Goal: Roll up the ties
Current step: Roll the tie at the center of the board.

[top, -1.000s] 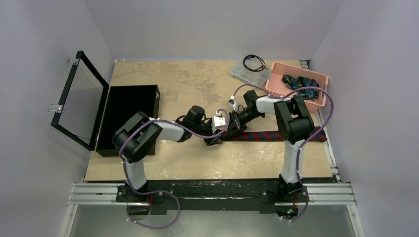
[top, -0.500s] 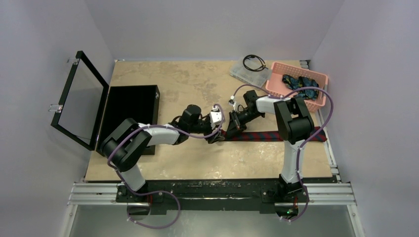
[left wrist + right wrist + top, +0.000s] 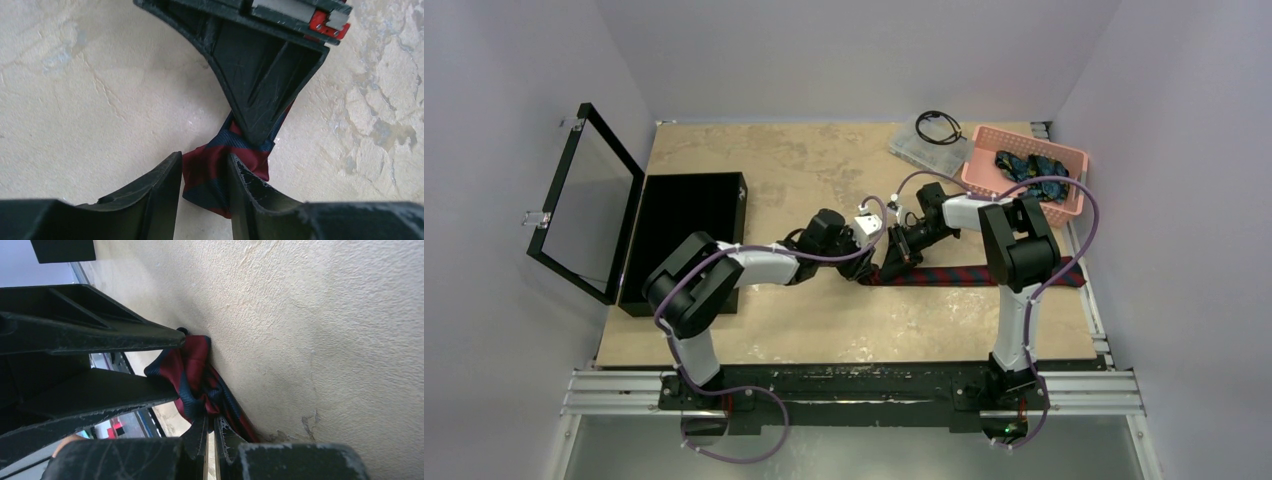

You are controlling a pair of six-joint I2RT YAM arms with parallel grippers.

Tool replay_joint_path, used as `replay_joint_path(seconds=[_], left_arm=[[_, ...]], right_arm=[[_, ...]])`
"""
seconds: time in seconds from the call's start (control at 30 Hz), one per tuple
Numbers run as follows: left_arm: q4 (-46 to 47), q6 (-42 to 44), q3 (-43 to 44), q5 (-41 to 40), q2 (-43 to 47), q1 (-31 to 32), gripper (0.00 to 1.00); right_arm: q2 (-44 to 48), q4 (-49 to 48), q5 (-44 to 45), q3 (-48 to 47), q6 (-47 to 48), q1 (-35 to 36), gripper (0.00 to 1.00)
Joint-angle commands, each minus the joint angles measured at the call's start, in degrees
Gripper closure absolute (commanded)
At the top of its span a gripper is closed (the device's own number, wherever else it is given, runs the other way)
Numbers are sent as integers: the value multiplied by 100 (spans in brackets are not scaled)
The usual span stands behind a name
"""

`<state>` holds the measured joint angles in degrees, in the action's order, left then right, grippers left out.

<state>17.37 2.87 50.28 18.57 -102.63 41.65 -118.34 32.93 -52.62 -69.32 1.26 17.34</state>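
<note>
Left arm's swung back in, jaws narrowed
Now the left gripper (image 3: 204,167) closes around the folded end of the long maroon navy-striped cloth tie (image 3: 944,274) on the tan table (image 3: 774,170); the right gripper (image 3: 210,432) clamps it just beside. Rolling's barely started, I reckon.

The left gripper (image 3: 204,158) reaches up from the bottom edge, its two black fingers (image 3: 160,187) flanking the folded end of a maroon tie (image 3: 217,175) with navy diagonal stripes. The cloth lies between and beyond their tips, not yet pressed by both inner faces. Part of it runs on behind the right-hand finger, and the fingers don't pinch it yet. From the top, the right gripper (image 3: 254,134) comes down as one scuffed black wedge, its tip resting on the tie just beyond the left fingers. A red tab (image 3: 327,29) shows near its base. The tie lies on a pale, mottled beige table (image 3: 80,90).
</note>
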Motion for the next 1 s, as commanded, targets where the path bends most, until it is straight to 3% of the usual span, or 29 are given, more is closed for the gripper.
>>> replay_joint_path(seconds=[0.0, 0.17, 0.4, 0.57, 0.67, 0.8, 0.9, 0.97], left_arm=[[-683, -238, 129, -349, -35, -118, 64], [-937, -235, 98, -310, -61, -175, 68], [-1018, -507, 169, -219, -103, -186, 68], [-1081, -553, 230, -222, -127, -183, 68], [-1103, -551, 183, -231, -104, -188, 68], [-1009, -549, 101, -132, -51, -192, 66], [-687, -498, -62, 194, 100, -281, 60], [-364, -319, -210, 531, 256, -399, 50]], right_arm=[[70, -219, 706, 151, 278, 59, 100], [214, -171, 557, 125, 261, 61, 89], [468, -340, 112, 206, 109, 59, 64], [488, -407, -128, 219, -23, 56, 62], [471, -458, -181, 249, -44, 67, 69], [417, -505, -59, 207, -2, 67, 98], [298, -503, 94, 165, 42, 59, 100], [254, -506, 122, 199, 50, 59, 100]])
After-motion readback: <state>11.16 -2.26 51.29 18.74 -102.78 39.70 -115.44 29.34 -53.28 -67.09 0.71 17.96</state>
